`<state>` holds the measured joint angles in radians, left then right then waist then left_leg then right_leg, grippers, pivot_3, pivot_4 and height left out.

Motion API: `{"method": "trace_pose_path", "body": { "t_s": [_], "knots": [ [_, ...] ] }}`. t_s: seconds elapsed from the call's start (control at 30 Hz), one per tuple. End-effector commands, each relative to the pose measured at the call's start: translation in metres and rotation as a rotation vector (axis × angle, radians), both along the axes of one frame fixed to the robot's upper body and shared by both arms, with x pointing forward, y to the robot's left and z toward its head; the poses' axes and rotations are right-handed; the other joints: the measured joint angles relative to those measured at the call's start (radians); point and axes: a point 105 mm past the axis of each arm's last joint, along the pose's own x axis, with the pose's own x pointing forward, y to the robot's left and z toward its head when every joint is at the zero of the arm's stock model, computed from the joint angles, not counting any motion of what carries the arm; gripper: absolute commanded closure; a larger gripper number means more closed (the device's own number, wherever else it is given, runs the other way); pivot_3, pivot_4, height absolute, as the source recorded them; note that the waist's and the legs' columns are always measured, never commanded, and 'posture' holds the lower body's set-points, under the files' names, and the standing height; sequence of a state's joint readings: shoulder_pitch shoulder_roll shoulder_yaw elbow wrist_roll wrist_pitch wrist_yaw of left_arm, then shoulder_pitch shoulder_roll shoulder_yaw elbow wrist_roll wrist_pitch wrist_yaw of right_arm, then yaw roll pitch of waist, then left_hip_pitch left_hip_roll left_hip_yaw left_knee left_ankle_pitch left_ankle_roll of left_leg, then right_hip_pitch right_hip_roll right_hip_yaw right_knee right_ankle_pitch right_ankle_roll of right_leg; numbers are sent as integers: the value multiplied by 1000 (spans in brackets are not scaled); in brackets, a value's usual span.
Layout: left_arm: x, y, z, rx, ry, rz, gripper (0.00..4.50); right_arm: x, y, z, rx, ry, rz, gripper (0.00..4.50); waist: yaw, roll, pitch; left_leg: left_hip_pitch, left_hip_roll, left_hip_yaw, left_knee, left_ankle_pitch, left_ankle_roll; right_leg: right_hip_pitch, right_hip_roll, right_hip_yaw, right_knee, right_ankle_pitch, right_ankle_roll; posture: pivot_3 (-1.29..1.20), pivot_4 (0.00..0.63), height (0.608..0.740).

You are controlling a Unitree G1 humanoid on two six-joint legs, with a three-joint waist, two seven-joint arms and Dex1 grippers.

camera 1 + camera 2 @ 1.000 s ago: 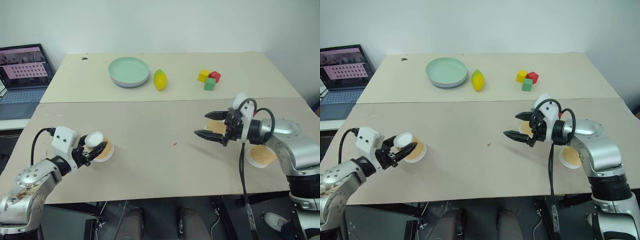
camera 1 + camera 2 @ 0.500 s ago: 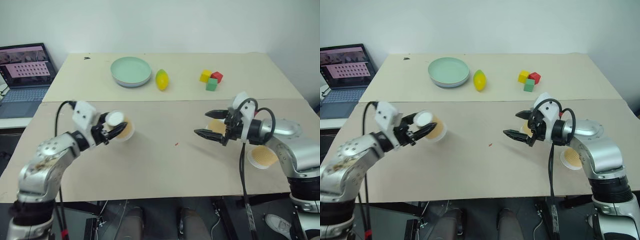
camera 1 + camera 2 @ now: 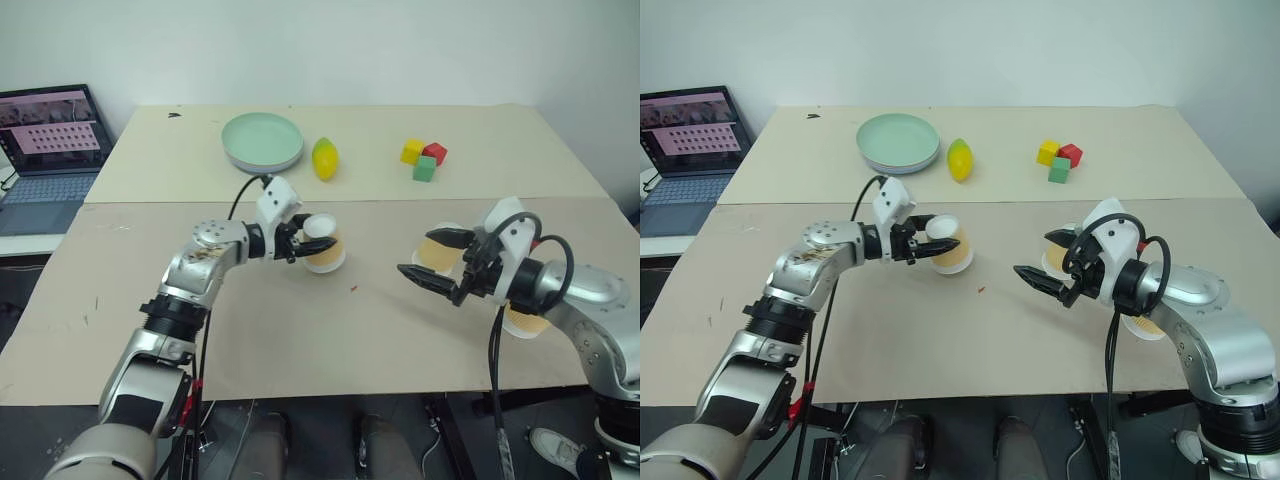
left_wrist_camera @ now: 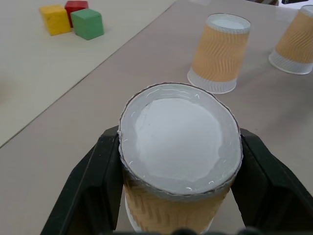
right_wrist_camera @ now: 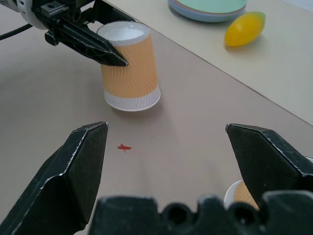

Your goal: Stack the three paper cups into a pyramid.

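Note:
My left gripper (image 3: 316,241) is shut on a paper cup (image 3: 326,252) turned bottom up, near the middle of the table; I cannot tell whether it touches the surface. The left wrist view has this cup (image 4: 178,161) between the black fingers (image 4: 90,186). To its right, my right gripper (image 3: 418,251) stands open with nothing between its fingers. Just behind it an upside-down second cup (image 3: 438,256) rests on the table. The third cup (image 3: 521,321) is partly hidden under my right forearm. The right wrist view faces the held cup (image 5: 129,66).
A green plate (image 3: 262,142), a yellow lemon (image 3: 323,158) and coloured blocks (image 3: 422,158) lie on the far table. A laptop (image 3: 45,140) stands at the far left. A small red mark (image 3: 353,289) is between the grippers.
My left arm has swung to the right and forward from the table's left side to its middle, carrying the cup. The right gripper drew back slightly and stays open.

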<state>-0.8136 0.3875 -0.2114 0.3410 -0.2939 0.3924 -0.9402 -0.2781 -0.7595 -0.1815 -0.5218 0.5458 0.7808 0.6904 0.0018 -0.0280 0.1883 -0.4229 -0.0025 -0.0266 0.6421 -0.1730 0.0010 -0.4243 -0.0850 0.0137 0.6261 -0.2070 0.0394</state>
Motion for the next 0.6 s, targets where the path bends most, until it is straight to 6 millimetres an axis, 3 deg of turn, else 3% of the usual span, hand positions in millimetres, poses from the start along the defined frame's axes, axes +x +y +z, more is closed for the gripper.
{"method": "trace_pose_path", "body": {
  "t_s": [0.03,0.23,0.27,0.37,0.6],
  "knots": [
    [-4,-11,9,35,-62,-86,1865,-7,-3,12,10,-61,-34,0,-1,0,0,0,0,0,0,0,0,0,0,0,0,0,0,0,150,740],
    [-1,-6,2,89,-79,-89,1865,-9,-6,11,14,-65,-63,0,-1,0,0,0,0,0,0,0,0,0,0,0,0,0,0,0,150,740],
    [-1,-4,2,92,-79,-89,1007,-9,-6,11,15,-66,-65,0,-1,0,0,0,0,0,0,0,0,0,0,0,0,0,0,0,150,740],
    [-1,1,2,93,-60,-88,72,-8,-6,11,17,-69,-68,0,-1,0,0,0,0,0,0,0,0,0,0,0,0,0,1,0,150,740],
    [0,5,16,40,-56,-60,72,-6,-5,11,20,-66,-57,0,-1,0,0,0,0,0,0,0,0,0,0,0,0,0,1,0,150,740]
  ]
}}
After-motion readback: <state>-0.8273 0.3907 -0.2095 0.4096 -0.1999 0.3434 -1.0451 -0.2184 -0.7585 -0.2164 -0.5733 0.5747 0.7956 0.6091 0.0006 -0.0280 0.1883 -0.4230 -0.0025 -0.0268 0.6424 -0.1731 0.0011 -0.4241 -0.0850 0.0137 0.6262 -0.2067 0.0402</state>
